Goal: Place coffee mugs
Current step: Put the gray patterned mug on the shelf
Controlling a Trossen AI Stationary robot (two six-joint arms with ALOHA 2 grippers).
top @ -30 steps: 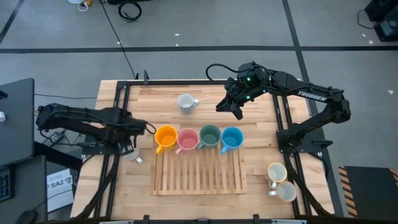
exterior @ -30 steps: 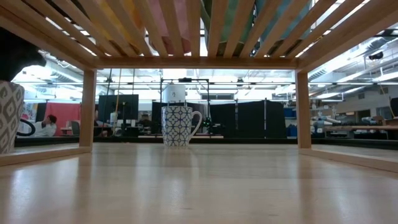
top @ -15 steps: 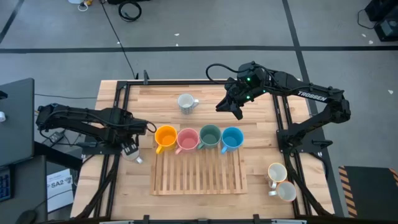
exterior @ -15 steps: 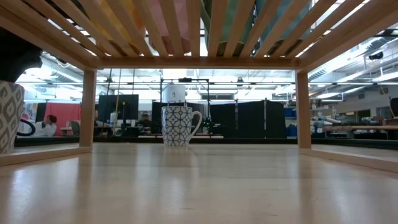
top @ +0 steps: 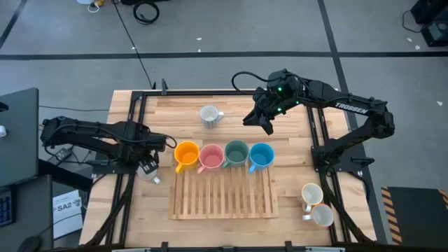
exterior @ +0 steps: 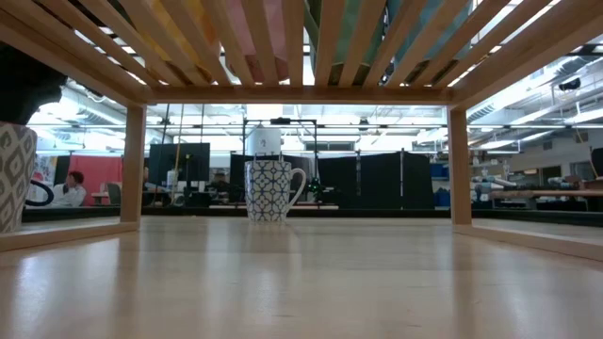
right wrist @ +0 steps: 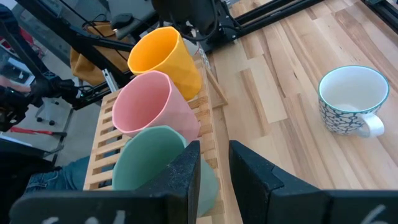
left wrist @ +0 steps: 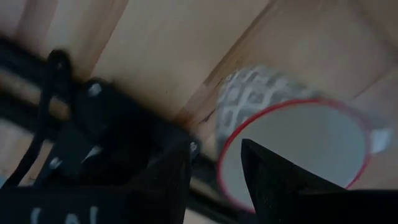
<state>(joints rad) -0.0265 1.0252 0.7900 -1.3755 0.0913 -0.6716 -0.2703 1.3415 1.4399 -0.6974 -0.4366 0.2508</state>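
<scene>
High view: we see four mugs tilted in a row along the far edge of the slatted wooden rack (top: 222,192): orange mug (top: 186,153), pink mug (top: 211,156), green mug (top: 236,153), blue mug (top: 260,155). A patterned white mug (top: 208,115) stands alone on the table (top: 294,182) beyond the rack. Two cream mugs (top: 316,205) sit together near the table's right front corner.

The left gripper (top: 147,164) is at the table's left edge, just left of the orange mug, over a red-rimmed mug (top: 148,173) that the arm mostly covers from above. In the left wrist view we see this mug (left wrist: 292,146) with a grey lattice pattern; one finger (left wrist: 273,177) lies across its mouth, the other (left wrist: 165,180) outside its wall, so the fingers straddle the rim. We cannot tell whether they actually press it. Its handle is cut off and blurred.

The right gripper (top: 267,124) hangs above the table beyond the blue mug, holding nothing, fingers narrowly apart (right wrist: 214,171).

Low view: rack slats fill the top, the row of mugs showing only as colour through them; only a sliver of the red-rimmed mug (exterior: 14,174) shows at the frame edge.
</scene>
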